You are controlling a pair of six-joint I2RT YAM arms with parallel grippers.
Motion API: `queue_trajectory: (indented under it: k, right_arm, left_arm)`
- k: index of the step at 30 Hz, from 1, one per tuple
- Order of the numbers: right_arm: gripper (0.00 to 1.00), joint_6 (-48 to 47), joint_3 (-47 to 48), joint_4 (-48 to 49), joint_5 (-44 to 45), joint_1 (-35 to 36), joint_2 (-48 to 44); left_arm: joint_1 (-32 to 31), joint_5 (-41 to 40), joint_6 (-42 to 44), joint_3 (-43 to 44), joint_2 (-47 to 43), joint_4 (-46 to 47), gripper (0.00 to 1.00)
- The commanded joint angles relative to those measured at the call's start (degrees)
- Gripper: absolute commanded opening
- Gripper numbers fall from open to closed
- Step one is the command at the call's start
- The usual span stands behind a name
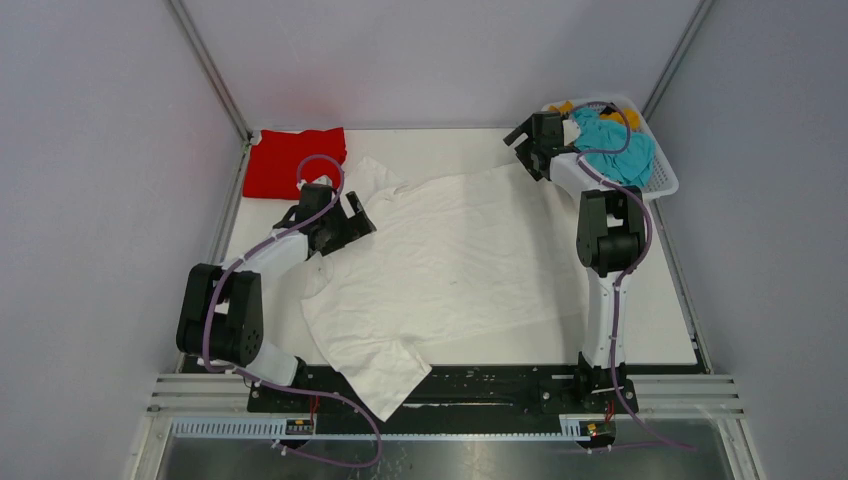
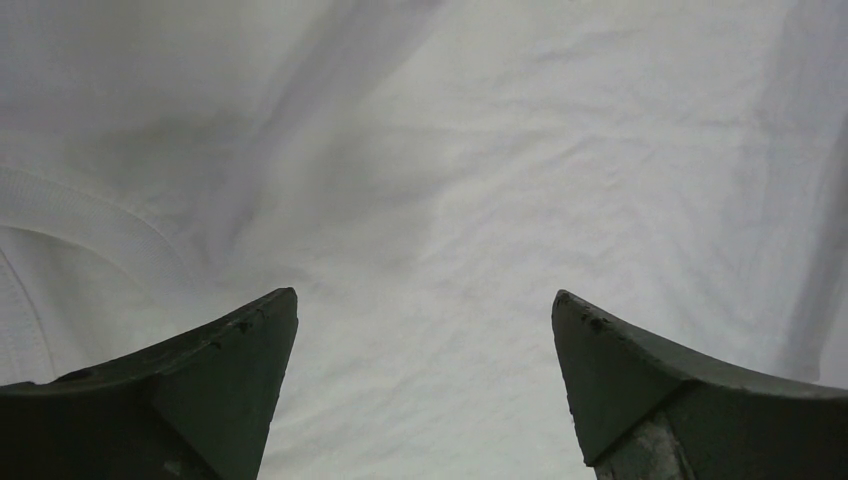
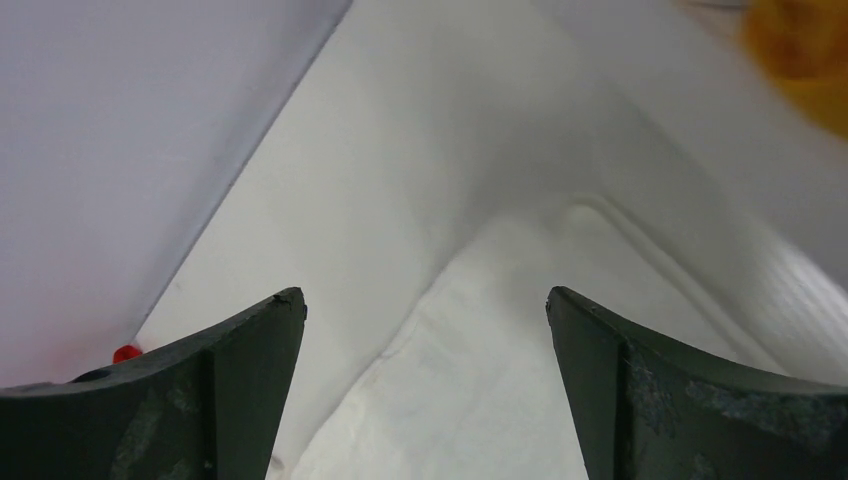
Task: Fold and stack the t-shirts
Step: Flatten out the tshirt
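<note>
The large white t-shirt (image 1: pixel 450 260) lies spread flat across the table, one sleeve hanging over the near edge. My left gripper (image 1: pixel 362 215) is open and empty just above its left shoulder; the left wrist view shows plain white cloth (image 2: pixel 450 200) between the jaws. My right gripper (image 1: pixel 520 150) is open and empty over the shirt's far right corner (image 3: pixel 500 330). The red t-shirt (image 1: pixel 294 160) lies folded at the far left corner. The teal t-shirt (image 1: pixel 612 145) and the orange-yellow t-shirt (image 1: pixel 620 118) lie bunched in the basket; orange-yellow also shows in the right wrist view (image 3: pixel 805 50).
The white slotted basket (image 1: pixel 662 185) stands at the far right corner, beside my right arm. Grey walls close in the table on the left, back and right. A black rail runs along the near edge (image 1: pixel 480 385).
</note>
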Motion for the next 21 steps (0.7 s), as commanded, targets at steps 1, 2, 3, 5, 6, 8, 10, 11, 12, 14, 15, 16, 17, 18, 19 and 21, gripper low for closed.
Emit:
queue_trajectory:
  k: [1,2,3,5,6,8,10,11,12,14,15,16,17,18,19,21]
  right_arm:
    - [0.99,-3.10,-5.60,-4.22,7.58,-0.95,-10.22]
    - [1.00,-3.58,-6.66,-4.74,8.17,-0.96,-11.51]
    - [1.00,-3.85,-7.50,-5.59,9.05,-0.96,-12.79]
    - [0.99,-5.12,-8.42,-7.15,10.72,-0.95,-14.83]
    - [0.99,-6.02,-8.71,-7.97,11.28,-0.96,-16.16]
    - [0.99,-8.59,-10.37,-7.69,8.79,-0.91,-18.31]
    - [1.00,-10.89,-13.17,-7.36,4.27,-0.75,-20.83]
    - [0.99,-11.67,-14.97,-7.37,2.16,-0.36,-22.10]
    - [0.99,-12.44,-16.81,-7.69,0.36,0.23,-23.36]
    - [1.00,-14.30,-20.38,-8.42,-2.52,2.14,-25.27]
    - [0.99,-15.32,-21.70,-9.24,-3.22,3.56,-25.89]
    - [1.00,-16.23,-22.85,-10.02,-3.48,5.12,-26.39]
    - [1.00,-16.96,-23.91,-10.63,-3.74,6.69,-26.70]
    - [1.00,-17.50,-25.43,-11.13,-4.18,8.10,-26.78]
    - [0.99,-17.66,-26.78,-11.30,-4.49,9.26,-26.91]
    - [1.00,-16.94,-29.63,-11.18,-5.24,10.81,-26.98]
  left_arm:
    - [0.31,0.33,0.29,-0.54,-4.57,1.56,0.99]
    - [0.31,0.31,0.20,-0.72,-5.04,1.48,0.99]
    - [0.31,0.30,0.05,-0.88,-5.53,1.47,0.99]
    - [0.35,0.36,-0.27,-1.38,-6.79,1.37,0.99]
    - [0.31,0.35,-0.51,-1.72,-7.47,1.41,0.99]
    - [0.31,0.41,-0.83,-2.27,-8.76,1.45,0.99]
    - [0.31,0.50,-1.22,-2.71,-9.85,1.59,0.99]
    - [0.31,0.55,-1.47,-2.89,-10.09,1.93,0.99]
    - [0.31,0.52,-1.85,-2.86,-10.04,2.29,0.99]
    - [0.31,0.96,-2.40,-2.03,-9.09,2.60,0.99]
    - [0.31,1.51,-2.68,-1.47,-8.11,2.71,0.99]
    - [0.19,2.12,-3.14,-0.91,-6.64,3.09,0.99]
    - [0.21,2.37,-3.61,-0.16,-5.39,3.61,0.99]
    - [0.26,2.75,-4.04,0.47,-3.82,4.12,0.99]
    - [0.25,3.11,-4.43,1.26,-2.07,4.50,0.99]
    - [0.08,3.51,-4.95,3.37,1.76,5.06,0.99]
